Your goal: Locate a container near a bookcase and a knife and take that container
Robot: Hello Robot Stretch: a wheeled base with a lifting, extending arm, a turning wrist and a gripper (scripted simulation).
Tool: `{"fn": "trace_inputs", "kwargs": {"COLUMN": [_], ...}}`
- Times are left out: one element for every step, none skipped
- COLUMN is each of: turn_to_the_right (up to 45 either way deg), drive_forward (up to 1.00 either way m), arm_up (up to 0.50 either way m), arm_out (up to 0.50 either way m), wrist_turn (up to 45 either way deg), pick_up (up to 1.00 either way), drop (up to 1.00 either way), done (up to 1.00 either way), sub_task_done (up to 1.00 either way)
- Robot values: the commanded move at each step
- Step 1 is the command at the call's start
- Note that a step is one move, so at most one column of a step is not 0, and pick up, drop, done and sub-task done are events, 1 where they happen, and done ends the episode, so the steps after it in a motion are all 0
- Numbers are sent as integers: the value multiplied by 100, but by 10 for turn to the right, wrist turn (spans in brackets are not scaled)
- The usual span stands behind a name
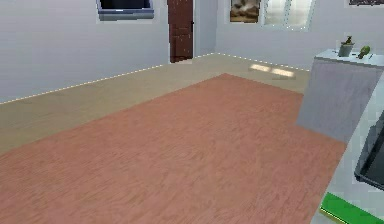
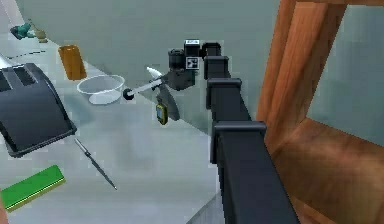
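Arm side view: a pale countertop (image 2: 160, 170) carries a white bowl (image 2: 100, 90); just right of the bowl is the gripper (image 2: 155, 95), at the end of the dark arm (image 2: 235, 140); the claw's state cannot be told, nor whether it holds anything, since the counter and the things on it lie behind it. Up and left of the bowl stands a brown jar (image 2: 70, 60); either could be the container. A thin knife (image 2: 95, 160) lies below the bowl; a black toaster (image 2: 35, 105) sits left of it; the wooden bookcase (image 2: 300, 90) rises well right of it. The search looks finished; the reach is close; a sure grasp and lift appear to remain.
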Motion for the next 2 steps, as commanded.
{"fn": "trace_inputs", "kwargs": {"turn_to_the_right": [0, 0], "drive_forward": [0, 0], "arm_up": [0, 0], "arm_out": [0, 0], "wrist_turn": [300, 0], "pick_up": [0, 100], "drop": [0, 0], "done": [0, 0], "sub_task_done": [0, 0]}}
